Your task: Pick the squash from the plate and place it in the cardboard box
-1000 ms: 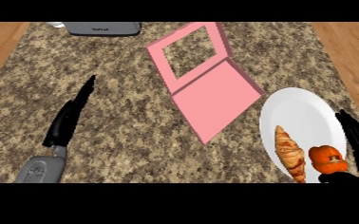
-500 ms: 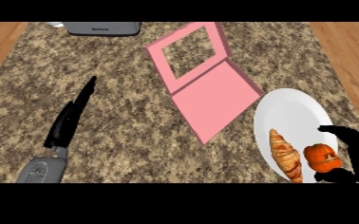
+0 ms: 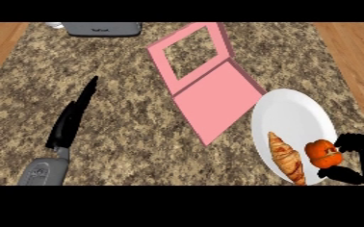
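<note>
The orange squash [image 3: 321, 153] lies on the white plate [image 3: 292, 113] at the counter's right, next to a croissant [image 3: 286, 157]. My right hand [image 3: 350, 142] comes in from the right edge; its fingers curl over the squash's upper right and its thumb lies under the squash, so it pinches it. Most of that hand is out of view. The pink box [image 3: 195, 57] stands open at centre back, with its lid [image 3: 217, 98] raised at the back and its base reaching the plate. My left hand [image 3: 70, 122] rests open at the left, fingers straight.
A grey appliance [image 3: 101, 29] sits at the counter's back left edge. Wooden floor shows beyond the counter's left and right edges. The speckled counter stretches between my left hand and the box.
My right hand's fingers and thumb have drawn in from either side onto the squash. The squash stays on the plate. My left hand has not moved.
</note>
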Available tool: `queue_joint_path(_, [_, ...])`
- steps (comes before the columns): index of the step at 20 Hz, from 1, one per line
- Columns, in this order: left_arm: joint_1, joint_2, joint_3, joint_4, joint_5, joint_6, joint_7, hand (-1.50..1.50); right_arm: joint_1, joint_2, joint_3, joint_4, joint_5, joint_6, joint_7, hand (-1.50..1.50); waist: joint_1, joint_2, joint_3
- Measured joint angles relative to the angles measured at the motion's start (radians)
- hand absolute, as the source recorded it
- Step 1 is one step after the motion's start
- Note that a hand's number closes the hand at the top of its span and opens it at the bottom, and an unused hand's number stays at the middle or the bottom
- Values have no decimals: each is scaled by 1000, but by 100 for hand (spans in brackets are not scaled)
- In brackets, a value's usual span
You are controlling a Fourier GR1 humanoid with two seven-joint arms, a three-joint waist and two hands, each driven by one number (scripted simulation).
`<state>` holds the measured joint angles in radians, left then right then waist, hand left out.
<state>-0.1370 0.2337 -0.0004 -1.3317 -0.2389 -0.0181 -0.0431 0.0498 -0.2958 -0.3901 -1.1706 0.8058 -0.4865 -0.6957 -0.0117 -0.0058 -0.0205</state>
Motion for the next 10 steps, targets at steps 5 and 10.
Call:
queue_joint_path(5, [-27,0,-16,-7,1,-23,-2,0,-22,98,45,-49,165,11,241,150,42,11,-31])
queue_joint_path(10, [-46,-3,-35,-12,-6,-33,-6,0,-19,127,50,-84,300,91,413,150,88,31,-54])
